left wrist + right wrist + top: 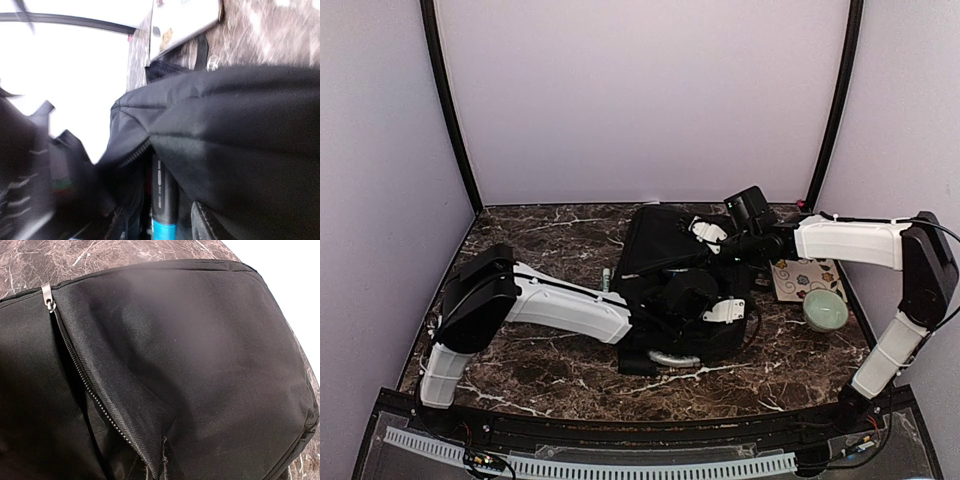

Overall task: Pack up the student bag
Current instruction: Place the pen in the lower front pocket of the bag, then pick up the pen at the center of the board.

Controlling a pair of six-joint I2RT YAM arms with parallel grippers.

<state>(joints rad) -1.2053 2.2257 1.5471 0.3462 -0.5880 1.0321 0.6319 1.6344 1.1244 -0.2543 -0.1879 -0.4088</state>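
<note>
The black student bag (655, 250) lies mid-way across the dark, white-veined marble table (540, 240) between pale lilac walls (640, 90), under the left gripper (724, 309) and right gripper (706, 232), their jaw openings impossible to tell.

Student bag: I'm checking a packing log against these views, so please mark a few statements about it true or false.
1. The student bag lies on the dark marble table. True.
2. In the right wrist view, the bag's zipper is closed all the way. False: it gapes open below the metal pull.
3. A pale green bowl stands on the table, outside the bag. True.
4. The flower-patterned book lies on top of the bag. False: it lies on the table next to the bowl, off the bag.
</note>
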